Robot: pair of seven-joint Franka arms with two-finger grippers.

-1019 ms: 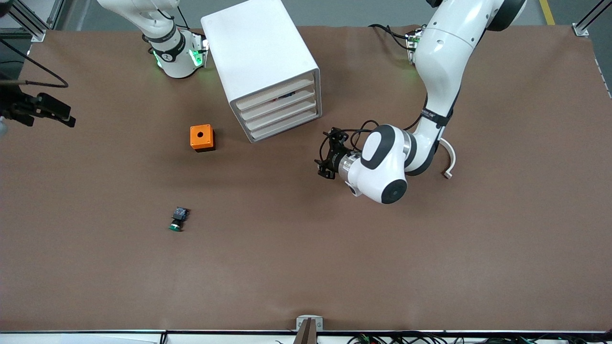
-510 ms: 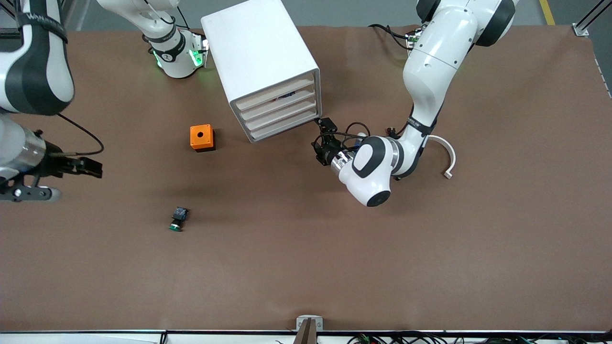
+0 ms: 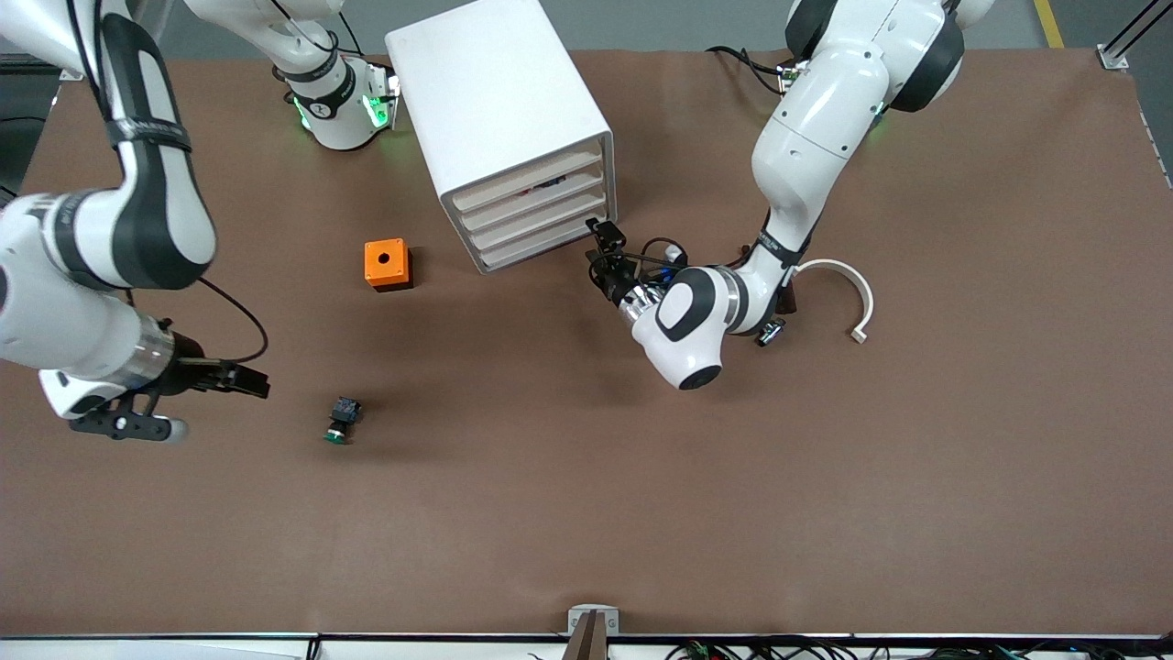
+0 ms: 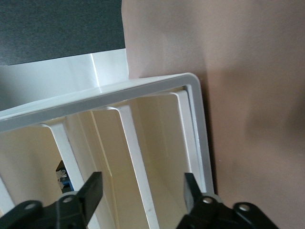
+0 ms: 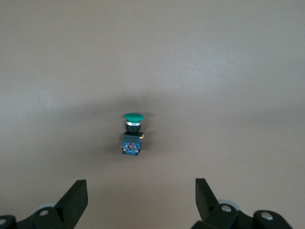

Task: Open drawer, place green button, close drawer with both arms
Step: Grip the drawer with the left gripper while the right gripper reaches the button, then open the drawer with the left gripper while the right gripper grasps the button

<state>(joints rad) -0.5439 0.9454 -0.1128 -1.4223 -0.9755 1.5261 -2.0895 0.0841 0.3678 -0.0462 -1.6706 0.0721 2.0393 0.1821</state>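
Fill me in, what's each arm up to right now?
The left gripper is open at the corner of the cabinet, level with the bottom drawer, which is not yet pulled out. The right gripper is open over the table beside the button, which lies untouched, nearer the front camera than the orange box.

In the left wrist view, the cabinet (image 4: 143, 88) runs off the picture's edge, so only some of its fronts show between and beside the spread jaws of the left gripper (image 4: 143, 191), and the drawer cannot be picked out there. A small dark and blue thing (image 4: 63, 172) deep inside, close to one jaw, is half hidden and too small to name. In the right wrist view, the right gripper (image 5: 141, 198) is cut off below its spread jaws.
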